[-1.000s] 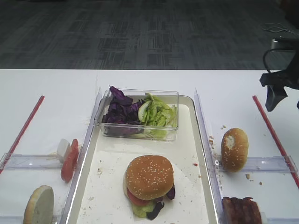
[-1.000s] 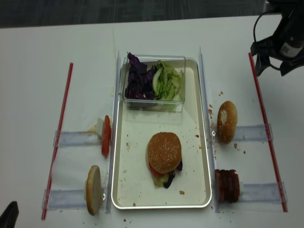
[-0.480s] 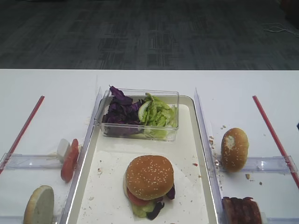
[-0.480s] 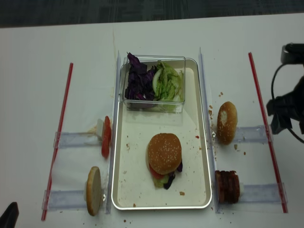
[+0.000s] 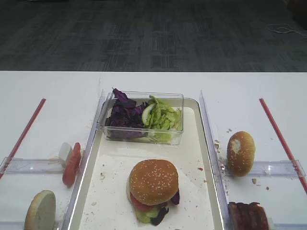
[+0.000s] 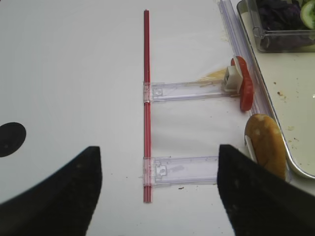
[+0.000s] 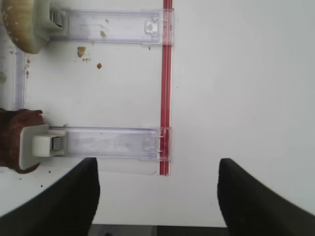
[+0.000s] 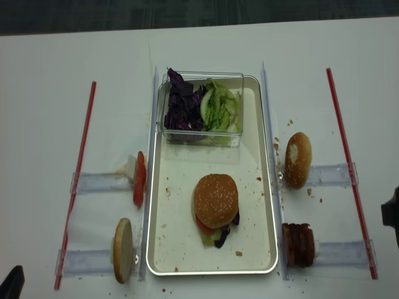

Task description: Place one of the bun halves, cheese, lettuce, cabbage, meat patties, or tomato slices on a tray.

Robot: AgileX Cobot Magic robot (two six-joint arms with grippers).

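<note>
Here, the long cream-white rectangular tray (image 8: 163, 249) with raised rim lies at the centre of the white table (image 8: 43, 93). One round golden-brown sesame-seeded bun top (image 8: 216, 199) sits in the tray toward its 6 o'clock end, capping a stack from which one red tomato slice edge, green leaf and purple leaf protrude at the bottom. One small clear plastic box (image 8: 202, 134) occupies the tray's 12 o'clock end and holds dark purple crinkled cabbage (image 8: 181, 107) at 9 o'clock and light-green crinkly lettuce (image 8: 221, 109) at 3 o'clock. Outside the tray, at 9 o'clock, red tomato slices (image 8: 139, 179) stand on edge against a clear plastic holder; their number cannot be told. At 7 o'clock stands one pale bun half (image 8: 123, 256) showing its whitish cut face. At 3 o'clock stands one brown bun with a white torn patch (image 8: 297, 159), crumbs scattered near it. At 5 o'clock stands a stack of dark reddish-brown meat patties (image 8: 298, 243), too close-packed to count. Two red strips (image 8: 78, 174) run along the table's outer sides. The right gripper (image 7: 157, 196) hovers above bare table beyond the right strip, its two dark fingers (image 7: 74, 201) spread wide apart and holding nothing. The left gripper (image 6: 160, 191) hovers over the left strip, its two fingers likewise wide apart and empty.
</note>
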